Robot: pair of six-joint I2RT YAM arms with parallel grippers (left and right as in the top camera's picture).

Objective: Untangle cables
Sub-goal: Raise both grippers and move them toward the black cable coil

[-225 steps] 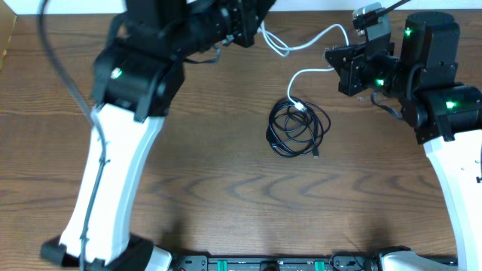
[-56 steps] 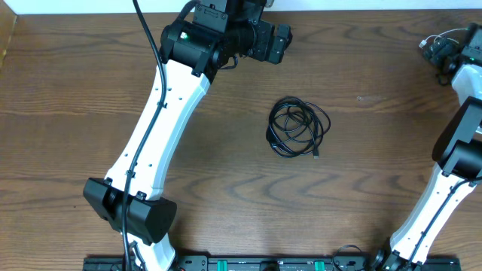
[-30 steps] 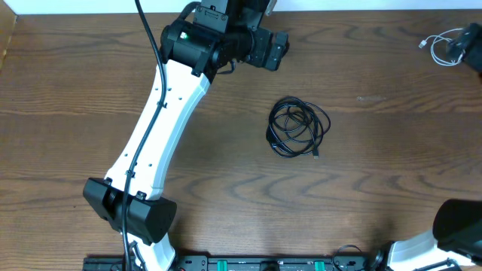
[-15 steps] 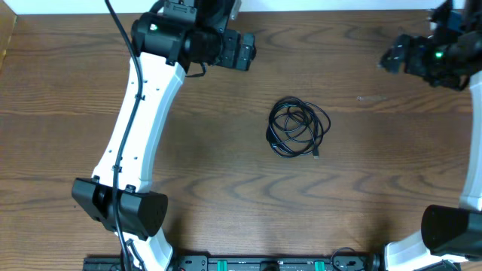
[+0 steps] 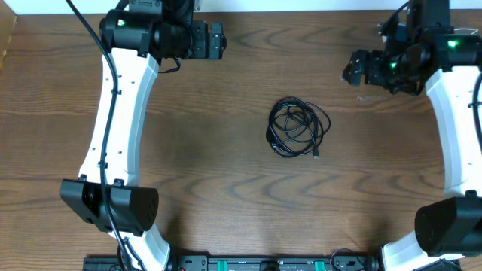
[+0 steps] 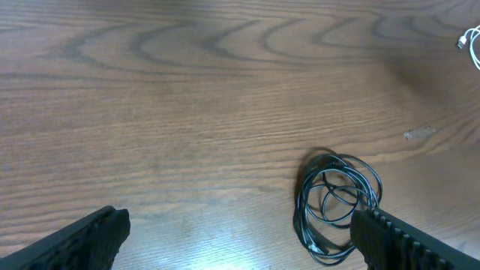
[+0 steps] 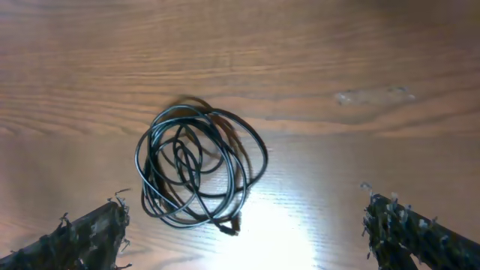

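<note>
Overhead, I see the black cables (image 5: 299, 128) lying as one loose coil near the middle of the table (image 5: 226, 165); the loops overlap each other, and I cannot tell how many cords are in the bundle. My left gripper (image 5: 215, 41) sits at the far edge on the left, well apart from the coil; my right gripper (image 5: 355, 68) is at the far right, also clear of it. On the left wrist camera the jaws stand wide apart with nothing between them; the coil shows near the right-hand one, and a bit of white cable (image 6: 473, 46) peeks in at the upper right edge. On the right wrist camera the jaws are likewise spread and empty; the coil lies nearer the left one, a small plug (image 7: 229, 225) pokes out of its near side, and a pale mark (image 7: 371, 95) shows on the wood beyond.
</note>
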